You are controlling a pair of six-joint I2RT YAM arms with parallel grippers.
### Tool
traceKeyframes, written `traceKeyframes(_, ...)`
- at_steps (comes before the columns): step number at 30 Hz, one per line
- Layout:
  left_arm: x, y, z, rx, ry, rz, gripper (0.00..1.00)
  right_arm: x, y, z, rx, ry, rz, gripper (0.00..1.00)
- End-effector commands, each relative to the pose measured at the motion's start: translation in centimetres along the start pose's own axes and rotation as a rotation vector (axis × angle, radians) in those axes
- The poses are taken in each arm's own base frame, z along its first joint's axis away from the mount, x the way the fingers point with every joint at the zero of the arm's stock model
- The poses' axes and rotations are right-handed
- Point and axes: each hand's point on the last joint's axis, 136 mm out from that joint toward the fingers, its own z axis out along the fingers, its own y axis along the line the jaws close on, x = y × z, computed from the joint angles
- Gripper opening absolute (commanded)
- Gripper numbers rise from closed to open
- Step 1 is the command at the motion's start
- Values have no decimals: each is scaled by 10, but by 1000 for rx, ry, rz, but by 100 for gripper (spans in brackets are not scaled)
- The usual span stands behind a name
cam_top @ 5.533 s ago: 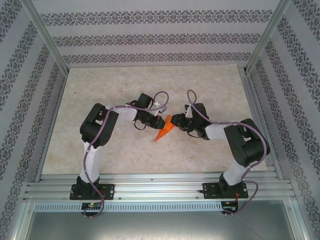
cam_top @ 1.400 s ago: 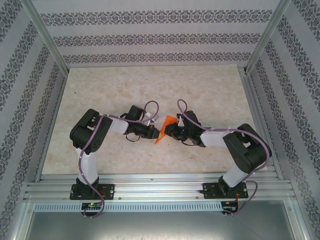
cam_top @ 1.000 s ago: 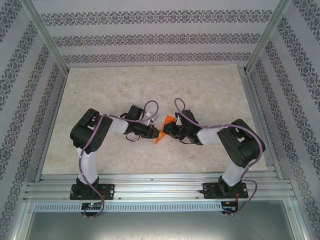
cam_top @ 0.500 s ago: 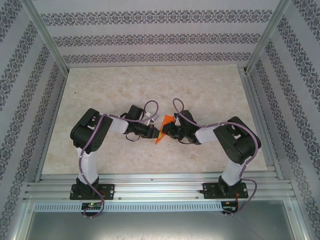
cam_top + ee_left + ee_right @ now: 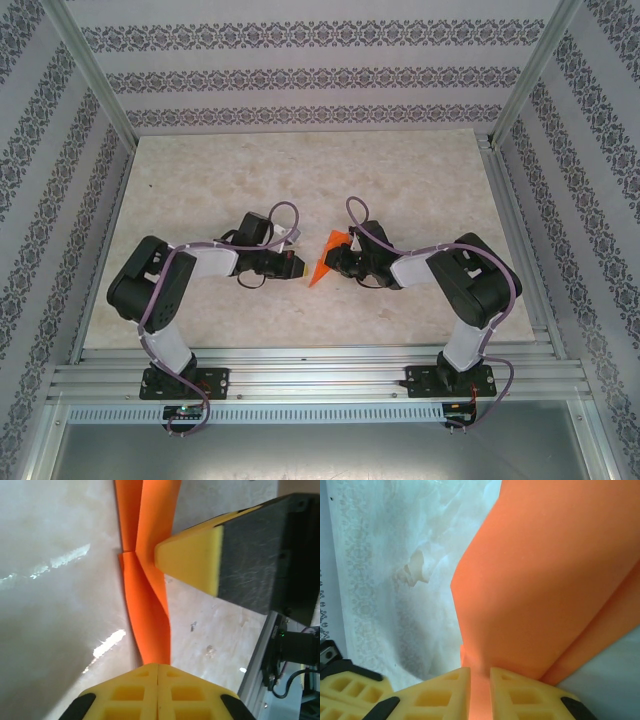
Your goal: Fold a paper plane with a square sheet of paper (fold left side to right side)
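Pinching 1 paper plane [image 5: 322,262] in right claw [image 5: 476,680], left claw [image 5: 157,672] fully closed, empty

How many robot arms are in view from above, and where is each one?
2. The left arm stands at the left, the right arm at the right; both reach inward toward the orange paper between them. No further arm seems hidden.

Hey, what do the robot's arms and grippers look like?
The left arm and right arm have black joints and white links, each trailed by a purple cable. The left gripper and right gripper have yellow wedge-shaped fingers with moulded recesses.
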Motion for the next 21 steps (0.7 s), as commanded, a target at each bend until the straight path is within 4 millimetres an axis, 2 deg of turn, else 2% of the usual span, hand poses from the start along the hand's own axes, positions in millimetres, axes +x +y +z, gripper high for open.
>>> traceKeyframes(1,-1,-20,7,20,-16,22,3,8,-35,3,113,15,34,18)
traceKeyframes(5,-8,-37,16,32,-24,53,1,9,-35,4,110,17,34,18)
traceKeyframes(9,-10,-36,31,17,-7,57,0,9,-35,3,108,17,35,17)
traceKeyframes(14,-7,-22,43,-15,13,44,0,10,-36,4,109,18,37,16)
traceKeyframes(21,5,4,44,-129,33,28,0,9,-36,3,115,17,36,16)
